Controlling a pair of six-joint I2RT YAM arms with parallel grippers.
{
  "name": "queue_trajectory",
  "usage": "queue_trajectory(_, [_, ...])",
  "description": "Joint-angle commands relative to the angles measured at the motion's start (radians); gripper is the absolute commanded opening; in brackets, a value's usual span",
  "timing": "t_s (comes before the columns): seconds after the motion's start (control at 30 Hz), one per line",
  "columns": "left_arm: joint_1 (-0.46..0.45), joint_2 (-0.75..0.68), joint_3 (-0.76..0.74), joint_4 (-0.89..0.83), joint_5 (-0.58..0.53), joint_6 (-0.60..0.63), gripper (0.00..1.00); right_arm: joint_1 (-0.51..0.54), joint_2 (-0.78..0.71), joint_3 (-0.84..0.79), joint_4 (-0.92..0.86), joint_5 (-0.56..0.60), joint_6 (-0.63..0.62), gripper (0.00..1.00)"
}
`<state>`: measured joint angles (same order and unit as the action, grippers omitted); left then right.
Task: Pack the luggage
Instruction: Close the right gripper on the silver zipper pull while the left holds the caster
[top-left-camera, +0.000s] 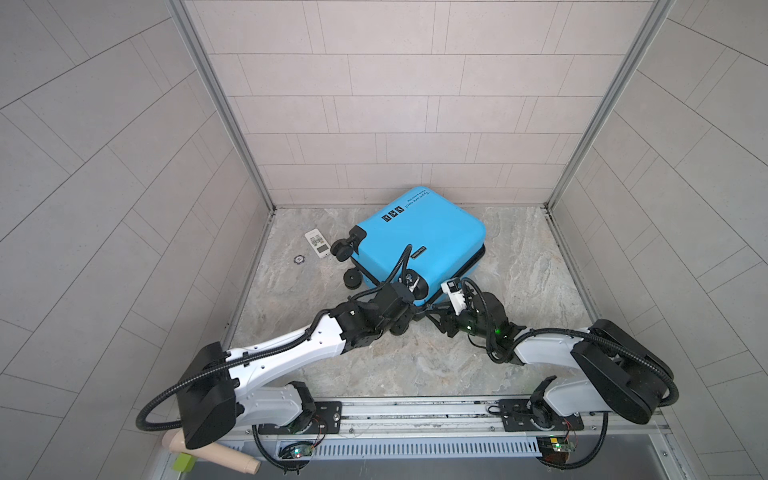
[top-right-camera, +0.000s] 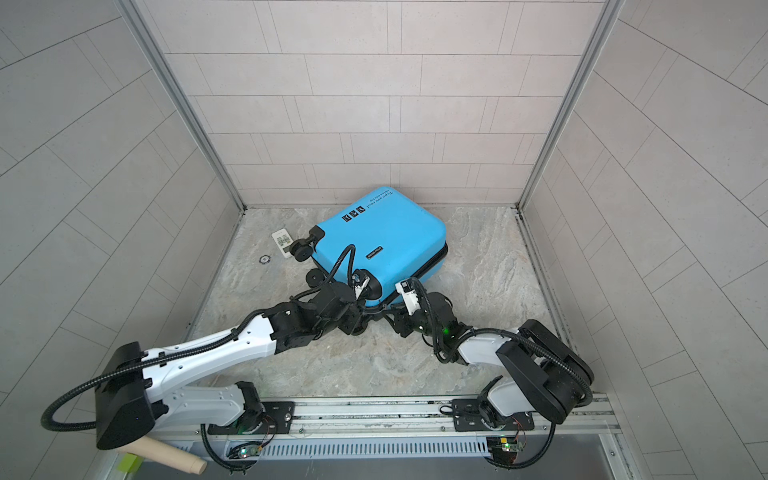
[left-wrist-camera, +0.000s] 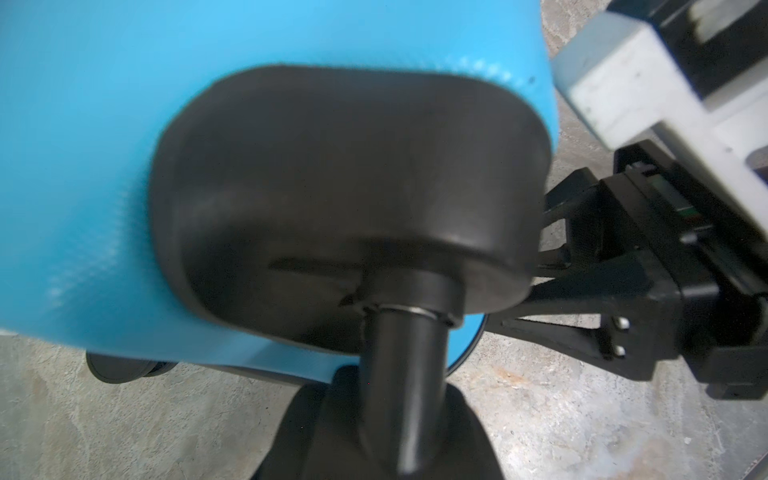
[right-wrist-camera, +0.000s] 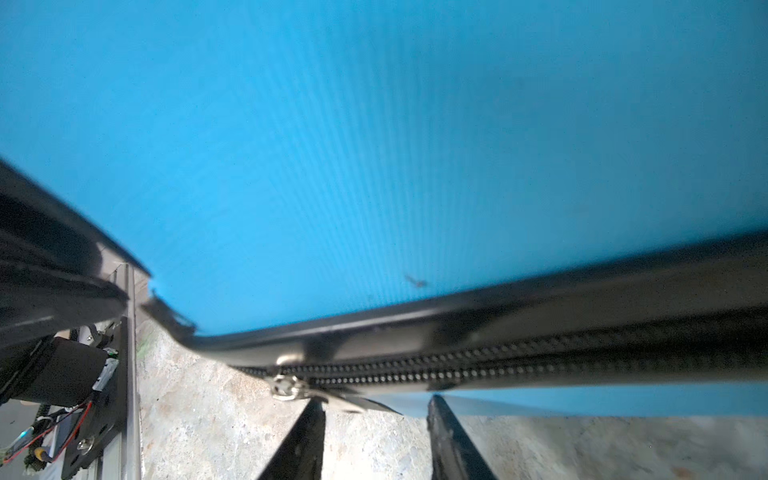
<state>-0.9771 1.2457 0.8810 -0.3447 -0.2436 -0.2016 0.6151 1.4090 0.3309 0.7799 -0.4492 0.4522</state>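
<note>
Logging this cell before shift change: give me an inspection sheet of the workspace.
Surface: grey marbled top, no spills seen.
Job's things: blue luggage lying flat, lid down, near back wall.
Clutter: white remote and small round token left of luggage.
Grippers: left gripper at corner caster, grip unclear; right gripper open, fingertips flanking zipper pull.
Cables: black conduit arches over luggage; no snag seen.
Surroundings: tiled walls; beige peg outside front rail.
</note>
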Motion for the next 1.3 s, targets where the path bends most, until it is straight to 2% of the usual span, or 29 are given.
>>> queue_trajectory(0.0, [0.003,-0.046,0.088,0.113,-0.067,-0.045,0.0,0.005,0.011,0.038,0.1,-0.017,0.018,0.34])
queue_trajectory(0.33, [0.003,-0.04,0.092,0.106,-0.068,-0.051,0.0,0.006,-0.017,0.019,0.168,-0.03,0.069,0.23])
queue_trajectory(0.73, [0.003,-0.034,0.105,0.102,-0.062,-0.054,0.0,0.009,-0.066,0.019,0.137,-0.033,0.074,0.17])
queue_trajectory(0.93, [0.003,-0.032,0.107,0.102,-0.056,-0.055,0.0,0.009,-0.07,0.014,0.137,-0.028,0.089,0.1])
queue_trajectory(1.03, [0.003,-0.03,0.109,0.102,-0.054,-0.055,0.0,0.009,-0.08,0.005,0.139,-0.01,0.101,0.11])
queue_trajectory(1.17, [0.003,-0.032,0.108,0.101,-0.049,-0.055,0.0,0.009,-0.092,0.003,0.126,0.023,0.113,0.19])
queue_trajectory(1.27, [0.004,-0.03,0.107,0.101,-0.045,-0.055,0.0,0.009,-0.088,0.015,0.119,0.023,0.124,0.2])
